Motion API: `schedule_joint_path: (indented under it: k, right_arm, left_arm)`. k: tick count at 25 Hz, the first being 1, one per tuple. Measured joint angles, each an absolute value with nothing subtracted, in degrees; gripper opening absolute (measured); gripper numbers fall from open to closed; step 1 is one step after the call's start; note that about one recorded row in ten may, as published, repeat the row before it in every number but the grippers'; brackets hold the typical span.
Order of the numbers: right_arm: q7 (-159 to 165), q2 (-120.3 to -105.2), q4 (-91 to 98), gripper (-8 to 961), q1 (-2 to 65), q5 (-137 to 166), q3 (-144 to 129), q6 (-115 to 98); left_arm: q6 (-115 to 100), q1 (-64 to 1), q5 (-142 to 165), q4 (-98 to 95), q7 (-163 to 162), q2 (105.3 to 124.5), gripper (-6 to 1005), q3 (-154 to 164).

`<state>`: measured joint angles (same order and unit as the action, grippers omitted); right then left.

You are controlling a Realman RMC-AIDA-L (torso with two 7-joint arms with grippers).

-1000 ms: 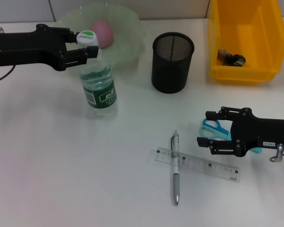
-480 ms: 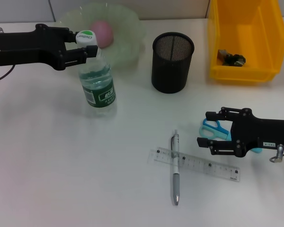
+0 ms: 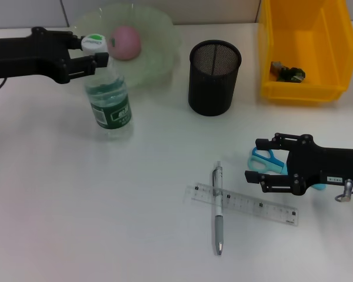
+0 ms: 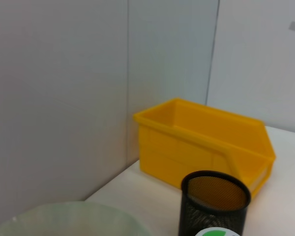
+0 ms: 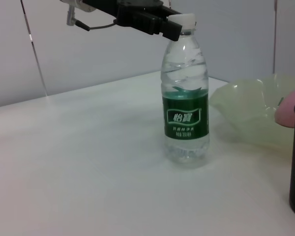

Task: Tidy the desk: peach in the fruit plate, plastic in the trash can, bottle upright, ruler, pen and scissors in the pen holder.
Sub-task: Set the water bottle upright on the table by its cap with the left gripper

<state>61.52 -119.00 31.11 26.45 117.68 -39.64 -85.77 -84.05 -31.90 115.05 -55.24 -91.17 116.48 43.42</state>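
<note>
The white desk (image 3: 76, 205) carries everything. At 1 o'clock in the head view sits the yellow bin (image 3: 306, 53), with a dark scrap of plastic (image 3: 287, 73) lying inside it. At 11 o'clock is the pale green plate (image 3: 156, 44), with the pink peach (image 3: 126, 42) resting in it. Just above centre, at 12 o'clock, stands the black mesh holder (image 3: 214, 77), upright, between plate and bin.

At 10 o'clock the bottle (image 3: 107, 98) stands upright on the desk, just in front of the plate, green label facing out. The left gripper (image 3: 93, 51) reaches in from 9 o'clock, its fingers pinching the bottle's white cap; the right wrist view shows the cap held from the side with the base on the desk.

At 4 o'clock the right gripper (image 3: 260, 160) lies low over the desk, fingers spread, straddling the blue scissors (image 3: 265, 160), whose handles show between them; I cannot tell if the fingers touch them.

At 6 o'clock the clear ruler (image 3: 253, 205) lies flat, slightly slanted. The pen (image 3: 217, 210) lies across its end nearest the centre, pointing from 12 to 6
</note>
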Motion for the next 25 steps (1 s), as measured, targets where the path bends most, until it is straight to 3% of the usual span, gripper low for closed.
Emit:
schedule_joint_path:
  k: [25]
  right_arm:
    - [61.88, -119.09, 31.11, 767, 26.45, 117.68, -39.64, -85.69]
  left_arm:
    - [-79.82, -30.79, 115.57, -55.19, -90.9, 115.0, 444, 42.53]
